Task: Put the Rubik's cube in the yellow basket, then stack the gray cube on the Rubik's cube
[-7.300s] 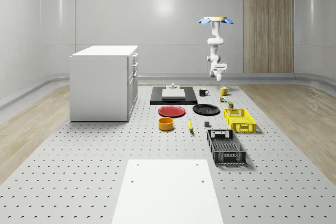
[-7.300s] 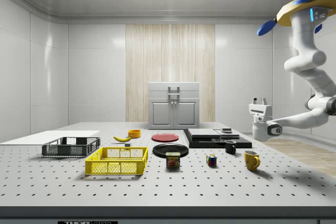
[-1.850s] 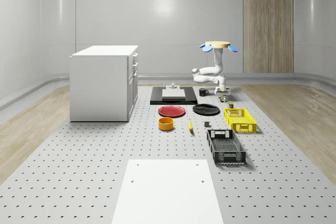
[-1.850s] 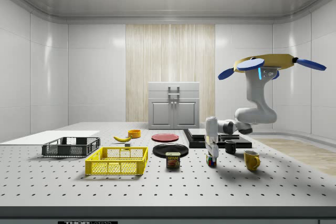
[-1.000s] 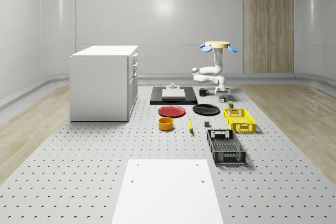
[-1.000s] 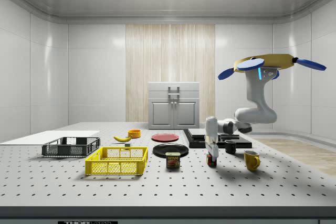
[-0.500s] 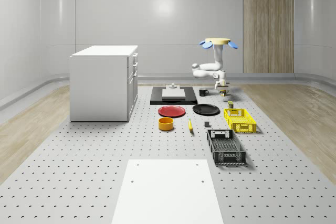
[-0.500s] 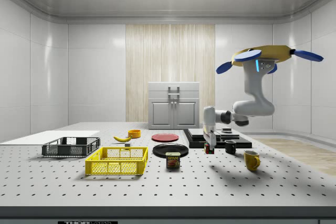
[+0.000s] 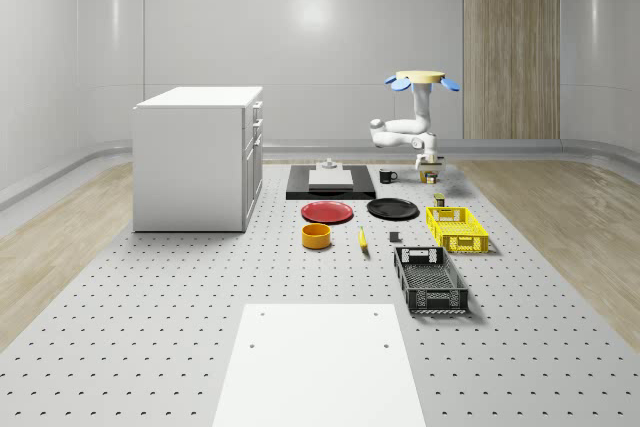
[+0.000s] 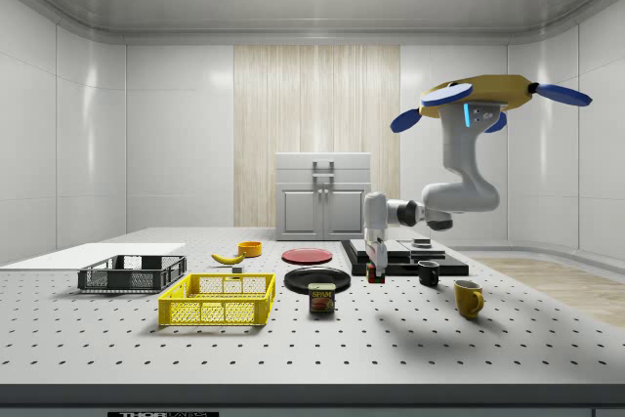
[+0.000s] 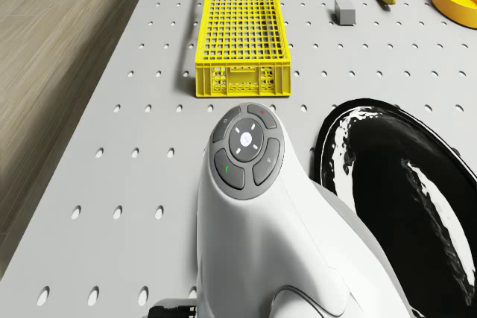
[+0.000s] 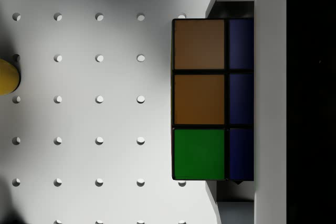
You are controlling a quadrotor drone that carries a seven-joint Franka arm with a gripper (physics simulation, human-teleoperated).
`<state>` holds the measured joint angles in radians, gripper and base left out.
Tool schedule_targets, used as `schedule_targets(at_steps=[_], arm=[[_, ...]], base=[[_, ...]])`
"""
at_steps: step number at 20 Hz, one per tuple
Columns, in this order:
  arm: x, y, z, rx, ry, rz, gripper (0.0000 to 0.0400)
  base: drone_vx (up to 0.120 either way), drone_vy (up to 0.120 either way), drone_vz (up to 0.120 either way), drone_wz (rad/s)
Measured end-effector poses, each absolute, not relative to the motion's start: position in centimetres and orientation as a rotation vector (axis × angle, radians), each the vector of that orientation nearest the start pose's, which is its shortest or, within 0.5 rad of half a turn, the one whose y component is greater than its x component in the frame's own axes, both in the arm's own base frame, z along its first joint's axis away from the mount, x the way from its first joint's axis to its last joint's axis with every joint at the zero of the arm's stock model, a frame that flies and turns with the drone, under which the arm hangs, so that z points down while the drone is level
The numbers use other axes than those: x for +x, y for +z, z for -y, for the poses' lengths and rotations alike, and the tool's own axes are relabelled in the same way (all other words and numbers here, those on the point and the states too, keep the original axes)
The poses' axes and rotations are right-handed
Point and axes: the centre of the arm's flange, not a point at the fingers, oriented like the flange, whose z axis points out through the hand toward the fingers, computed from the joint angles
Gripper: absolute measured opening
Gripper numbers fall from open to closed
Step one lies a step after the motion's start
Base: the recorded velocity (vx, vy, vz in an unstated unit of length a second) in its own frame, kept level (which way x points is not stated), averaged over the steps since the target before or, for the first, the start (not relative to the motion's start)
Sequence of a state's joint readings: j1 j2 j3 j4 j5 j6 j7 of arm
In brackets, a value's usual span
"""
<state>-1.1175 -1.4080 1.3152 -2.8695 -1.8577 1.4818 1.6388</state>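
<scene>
The drone point(image 10: 476, 97) is hovering above the table point(image 10: 293, 349), its gripper point(image 10: 376, 274) clamping the lifted Rubik's cube point(image 12: 212, 99) between closed fingers.

A flat yellow drone point(image 10: 479, 91) body is seen with blue rotor blades point(image 10: 562, 94) and a lit blue strip. A glossy white jointed arm point(image 10: 457, 183) carries a gray round button pad point(image 11: 247, 151) with red and green marks.
</scene>
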Motion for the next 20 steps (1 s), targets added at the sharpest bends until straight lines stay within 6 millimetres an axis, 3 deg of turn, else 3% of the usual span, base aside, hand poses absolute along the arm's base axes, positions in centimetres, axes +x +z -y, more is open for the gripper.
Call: schedule_targets(at_steps=[20], arm=[[30.68, 50.07, -0.8, 0.001, 0.785, 0.002, 0.0325]], base=[[0.12, 0.0, 0.008, 0.0]])
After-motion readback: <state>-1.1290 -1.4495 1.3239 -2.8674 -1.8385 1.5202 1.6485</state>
